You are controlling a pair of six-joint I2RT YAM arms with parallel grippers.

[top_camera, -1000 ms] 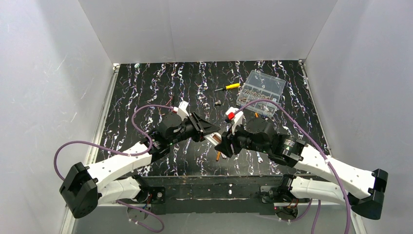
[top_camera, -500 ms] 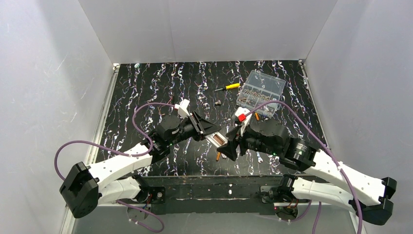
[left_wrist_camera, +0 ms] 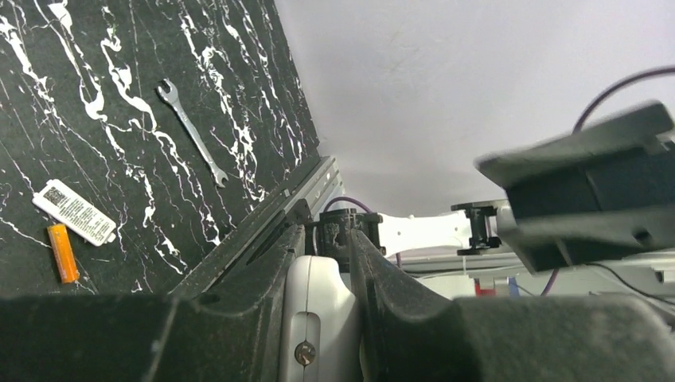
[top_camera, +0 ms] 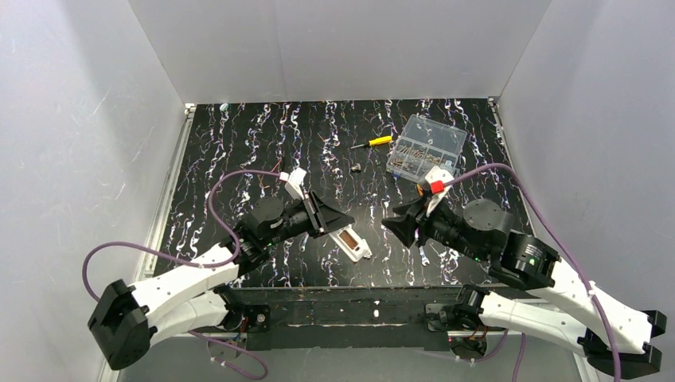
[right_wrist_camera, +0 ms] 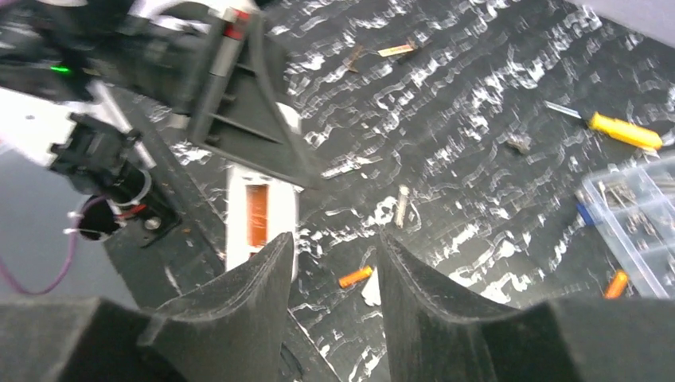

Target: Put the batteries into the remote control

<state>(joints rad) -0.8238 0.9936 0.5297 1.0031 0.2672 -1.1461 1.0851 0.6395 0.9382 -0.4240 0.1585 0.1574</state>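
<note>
My left gripper (top_camera: 334, 225) is shut on one end of the white remote control (top_camera: 353, 244), held compartment side up. In the left wrist view the remote (left_wrist_camera: 318, 318) sits between the fingers (left_wrist_camera: 263, 278). In the right wrist view the remote (right_wrist_camera: 259, 215) has one orange battery (right_wrist_camera: 256, 215) in its recess. A second orange battery (right_wrist_camera: 355, 276) lies on the table beside a small white piece; it also shows in the left wrist view (left_wrist_camera: 62, 253). My right gripper (top_camera: 398, 225) is open and empty to the right of the remote; its jaws (right_wrist_camera: 334, 247) frame the loose battery.
A clear compartment box (top_camera: 426, 147) stands at the back right with another small orange cylinder (top_camera: 419, 189) in front of it. A yellow-handled screwdriver (top_camera: 374, 142) lies left of the box. A pale stub (right_wrist_camera: 402, 205) and a small wrench (left_wrist_camera: 191, 131) lie on the black marbled table.
My right gripper has pulled back to the right, away from the remote it was touching. My left gripper still holds the remote and has shifted slightly left.
</note>
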